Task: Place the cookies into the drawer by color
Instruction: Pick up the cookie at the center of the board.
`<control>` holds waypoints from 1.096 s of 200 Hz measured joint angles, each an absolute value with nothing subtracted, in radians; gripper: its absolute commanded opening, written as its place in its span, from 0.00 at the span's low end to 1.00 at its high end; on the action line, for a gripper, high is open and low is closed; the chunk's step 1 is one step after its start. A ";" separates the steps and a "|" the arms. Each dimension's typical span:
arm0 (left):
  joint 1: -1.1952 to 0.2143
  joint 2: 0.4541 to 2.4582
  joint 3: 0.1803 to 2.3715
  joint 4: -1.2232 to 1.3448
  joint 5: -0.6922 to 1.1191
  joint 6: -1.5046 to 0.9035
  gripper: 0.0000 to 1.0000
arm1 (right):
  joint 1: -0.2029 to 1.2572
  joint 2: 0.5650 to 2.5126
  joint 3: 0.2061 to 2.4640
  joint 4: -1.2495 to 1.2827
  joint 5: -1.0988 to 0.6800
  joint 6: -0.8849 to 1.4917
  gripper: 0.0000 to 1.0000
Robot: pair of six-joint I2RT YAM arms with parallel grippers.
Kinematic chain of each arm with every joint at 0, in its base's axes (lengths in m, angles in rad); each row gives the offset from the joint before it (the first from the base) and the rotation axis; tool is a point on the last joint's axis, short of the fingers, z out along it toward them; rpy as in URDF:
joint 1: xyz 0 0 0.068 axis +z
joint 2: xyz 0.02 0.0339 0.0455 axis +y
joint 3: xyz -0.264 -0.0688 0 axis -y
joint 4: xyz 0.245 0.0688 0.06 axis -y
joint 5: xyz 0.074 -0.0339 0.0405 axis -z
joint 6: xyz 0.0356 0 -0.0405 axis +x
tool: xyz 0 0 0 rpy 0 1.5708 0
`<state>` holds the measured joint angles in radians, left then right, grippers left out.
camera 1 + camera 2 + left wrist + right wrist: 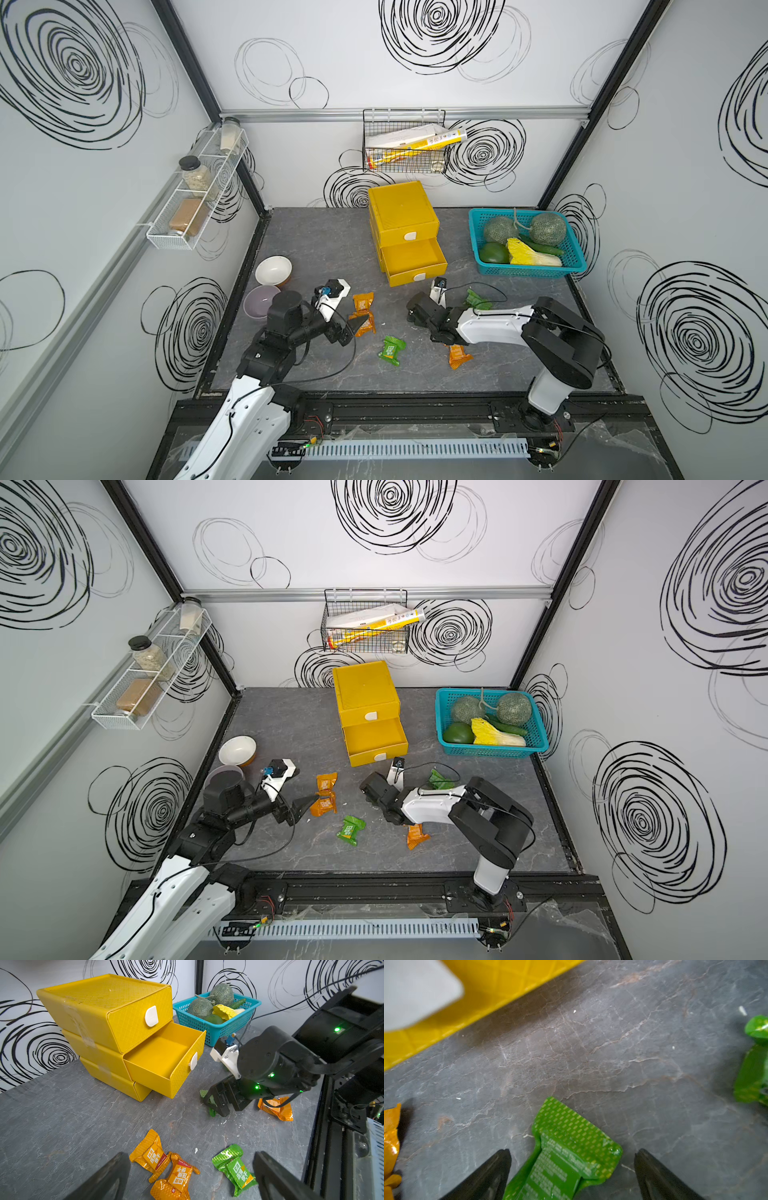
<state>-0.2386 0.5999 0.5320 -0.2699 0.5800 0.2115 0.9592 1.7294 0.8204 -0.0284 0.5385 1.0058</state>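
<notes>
Right gripper [573, 1152] — spread wide and low over the table [316, 249], straddling a green packet [562, 1167] lying flat between the black fingers [488, 1178], with a gap on each side and nothing clamped. Just beyond it, blurred, the white tab handle [415, 991] on the front of the pulled-out middle drawer [413, 254].

Left gripper [191, 1156] — equally wide, gripping nothing, poised above one orange packet [153, 1157] touching a second orange packet [178, 1176], with a second green packet [234, 1167] just beside one finger.

Further out: a third orange packet [458, 356] partly under the right arm, and a third green packet [476, 300] behind that arm. All cookies in view lying on the table, outside the drawers.

Yellow chest [401, 210] at the back middle, top drawer [409, 235] shut, middle one open toward the arms with its yellow floor showing. Beside the chest, a teal basket [532, 272] of melons and vegetables. Near the left arm, a white bowl [273, 270] and a purple bowl [259, 301].
</notes>
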 measured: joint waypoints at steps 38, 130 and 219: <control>-0.237 0.587 0.537 -0.319 0.653 0.252 0.99 | 0.963 1.763 0.844 -0.030 0.543 1.003 0.91; -0.242 0.572 0.499 -0.324 0.655 0.335 0.99 | 0.981 1.784 0.851 -0.004 0.534 0.995 0.75; -0.263 0.567 0.464 -0.337 0.636 0.364 0.99 | 1.031 1.767 0.840 -0.044 0.543 0.984 0.80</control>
